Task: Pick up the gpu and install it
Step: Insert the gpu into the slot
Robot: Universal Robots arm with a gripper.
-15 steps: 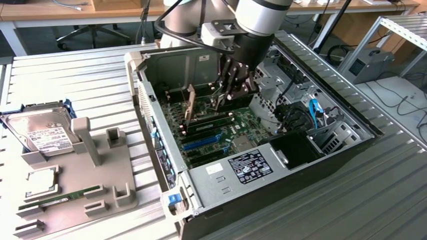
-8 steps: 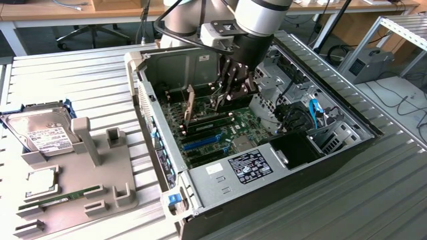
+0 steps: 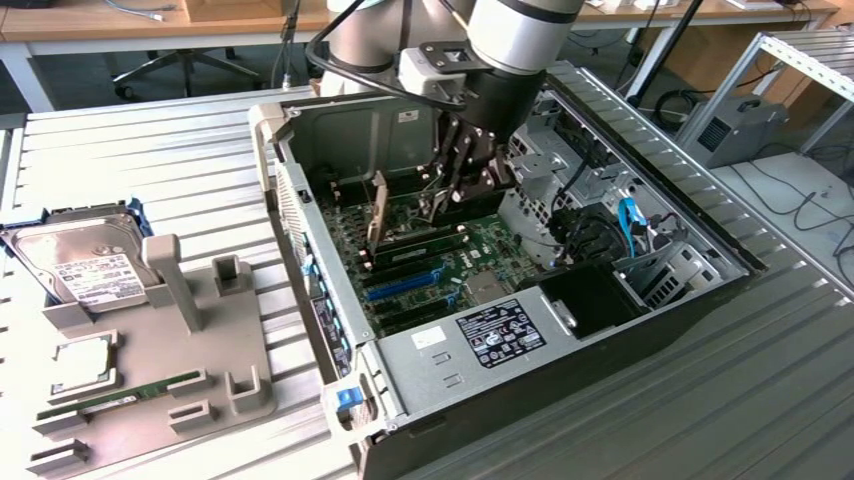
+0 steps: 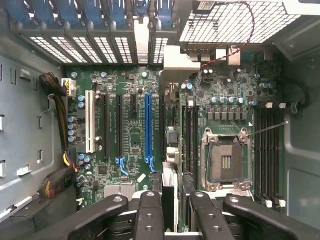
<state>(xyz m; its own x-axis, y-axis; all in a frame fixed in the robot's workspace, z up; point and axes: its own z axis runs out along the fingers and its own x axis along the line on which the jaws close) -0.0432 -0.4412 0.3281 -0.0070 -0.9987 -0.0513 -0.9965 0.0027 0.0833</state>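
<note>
The gpu [image 3: 378, 210] stands upright on its edge inside the open computer case [image 3: 441, 385], above the motherboard's expansion slots. My gripper [image 3: 454, 192] reaches down into the case and is shut on the card's upper edge. In the wrist view the gpu [image 4: 170, 175] runs edge-on between my two black fingers [image 4: 148, 207], with my gripper [image 4: 175, 202] straddling it. Its silvery bracket [image 4: 176, 62] stands clear of the rear slot openings. The card lines up just beside the long blue slot [image 4: 147, 125]. Whether it is seated in a slot I cannot tell.
A grey parts holder [image 3: 200, 350] lies at the exterior view's left with a silver hard drive [image 3: 83, 265], a processor chip [image 3: 83, 365] and a green RAM stick [image 3: 127, 392]. Inside the case are the open CPU socket [image 4: 225, 160], drive cages and blue cables [image 3: 627, 225].
</note>
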